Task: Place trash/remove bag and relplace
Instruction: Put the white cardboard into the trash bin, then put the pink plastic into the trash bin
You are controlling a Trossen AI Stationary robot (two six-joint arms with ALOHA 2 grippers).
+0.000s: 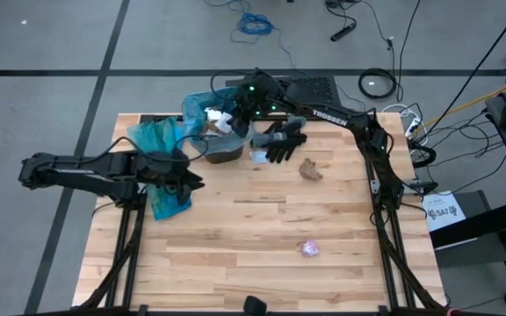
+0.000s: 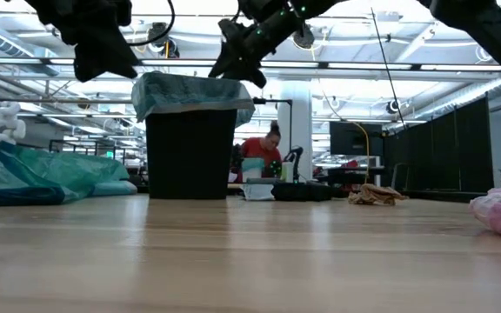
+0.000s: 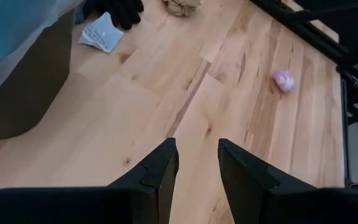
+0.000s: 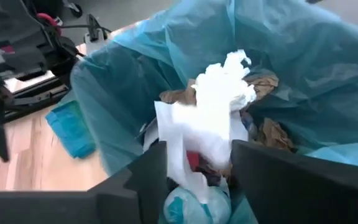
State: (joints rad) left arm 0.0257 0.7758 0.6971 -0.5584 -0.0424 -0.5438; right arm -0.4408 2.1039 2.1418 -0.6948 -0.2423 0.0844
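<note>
Item: white paper scrap [image 4: 213, 106], released from our right gripper [image 4: 194, 165] jaws into the lined bin [image 4: 135, 81]. Left gripper [image 3: 197, 163]: jaws parted, empty.

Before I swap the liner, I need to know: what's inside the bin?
Inside the bin, the blue bag holds white paper and brown scraps. The right gripper hovers above it, having released white paper; anything deeper is covered.

- Light wooden desk [image 1: 262, 219], planks running across.
- Black bin [image 2: 190, 152] with teal liner, at the far edge.
- Spare teal bags [image 1: 161, 167] beside it.
- Black gloves [image 1: 281, 140].
- White paper scrap [image 1: 259, 157].
- Brown crumpled scrap [image 1: 311, 169].
- Pink wrapper [image 1: 309, 249], well apart, toward the near edge.
</note>
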